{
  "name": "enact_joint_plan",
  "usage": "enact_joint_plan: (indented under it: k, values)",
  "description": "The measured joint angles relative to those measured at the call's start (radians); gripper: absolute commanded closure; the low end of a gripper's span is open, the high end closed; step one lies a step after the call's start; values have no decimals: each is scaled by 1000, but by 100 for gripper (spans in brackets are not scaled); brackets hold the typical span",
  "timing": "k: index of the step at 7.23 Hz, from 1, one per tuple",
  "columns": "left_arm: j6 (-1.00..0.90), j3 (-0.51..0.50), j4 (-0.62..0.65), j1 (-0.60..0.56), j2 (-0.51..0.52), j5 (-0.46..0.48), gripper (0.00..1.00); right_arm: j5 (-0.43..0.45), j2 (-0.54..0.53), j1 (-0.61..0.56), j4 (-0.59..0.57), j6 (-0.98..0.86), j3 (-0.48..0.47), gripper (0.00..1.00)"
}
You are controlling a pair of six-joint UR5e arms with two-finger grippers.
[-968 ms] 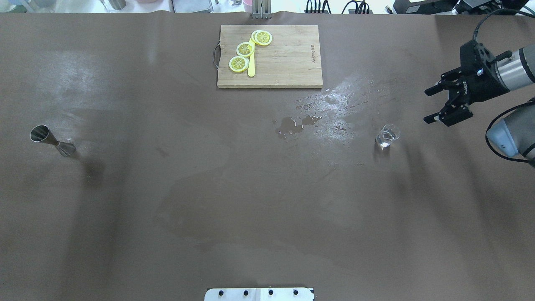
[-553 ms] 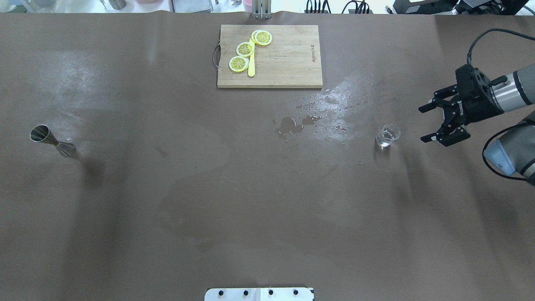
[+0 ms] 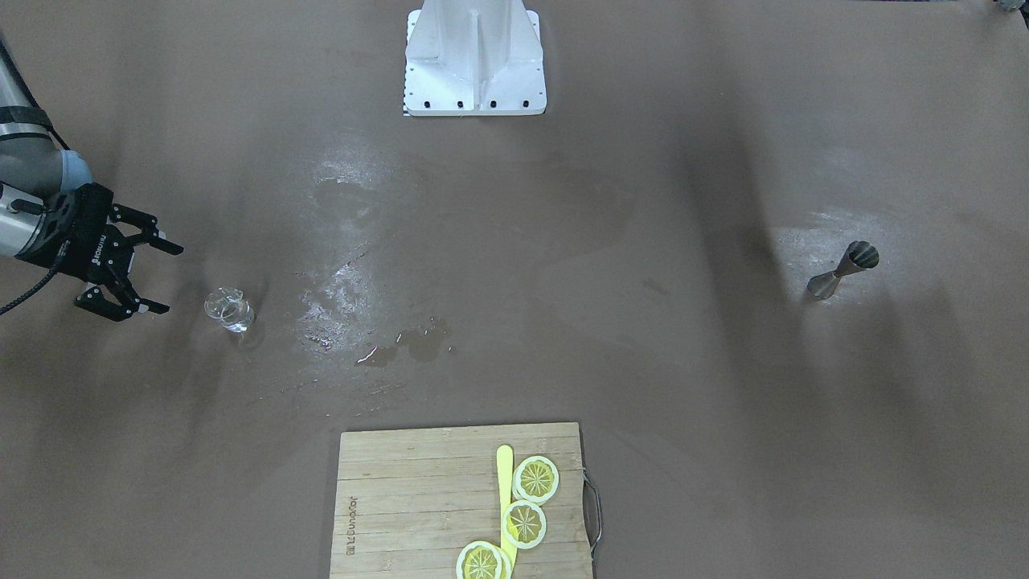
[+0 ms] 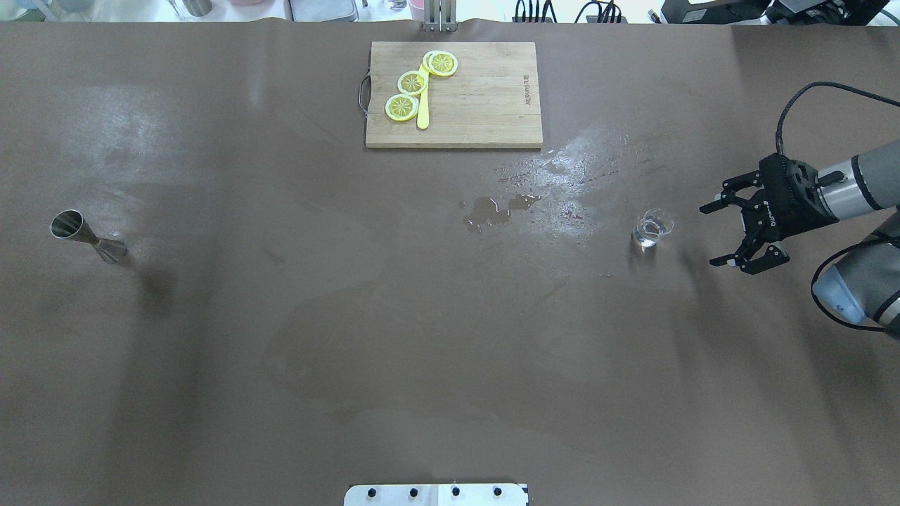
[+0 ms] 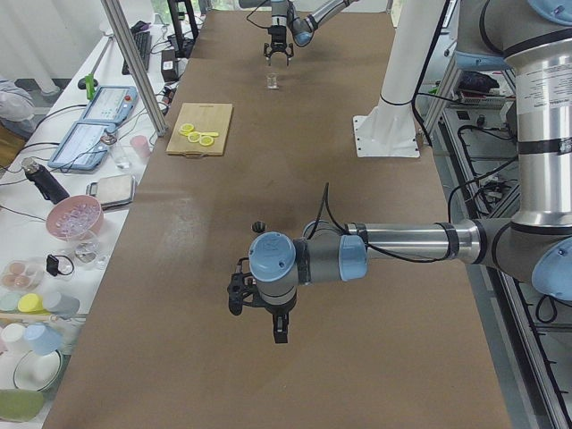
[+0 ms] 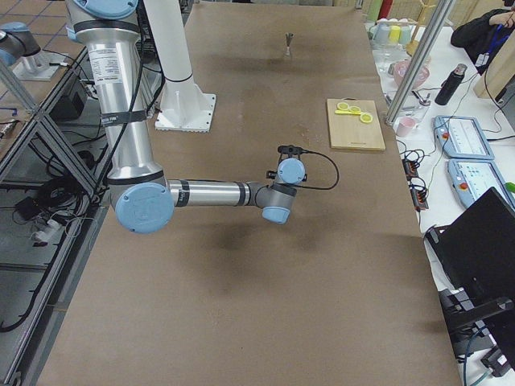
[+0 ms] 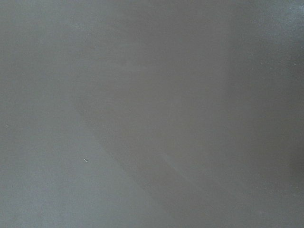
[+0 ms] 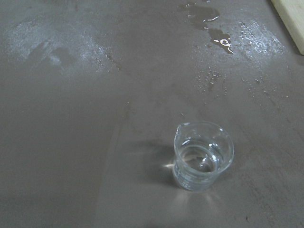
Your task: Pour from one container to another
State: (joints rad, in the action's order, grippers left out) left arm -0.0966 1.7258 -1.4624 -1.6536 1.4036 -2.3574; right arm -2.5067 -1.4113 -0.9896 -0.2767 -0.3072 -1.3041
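A small clear glass beaker with a little clear liquid stands on the brown table, right of centre; the right wrist view shows it just ahead, upright. My right gripper is open and level with the beaker, a short gap to its right, with nothing between its fingers; the front-facing view shows the same gap between the gripper and the beaker. A steel jigger stands far off at the left. My left gripper shows only in the exterior left view, and it is open.
A wooden cutting board with lemon slices and a yellow knife lies at the back centre. A puddle and a wet sheen lie between the board and the beaker. The left wrist view holds only bare table.
My right gripper has swung toward the robot's side and slightly toward the beaker, ending level with it. It stays open. Beaker and jigger have not moved.
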Motion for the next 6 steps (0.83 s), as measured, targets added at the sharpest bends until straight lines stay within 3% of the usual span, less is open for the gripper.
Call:
enact_joint_plan:
  k: [6]
  values:
    - [0,1,1,0,0,0,1,29,119,25,-3,-30,113,2]
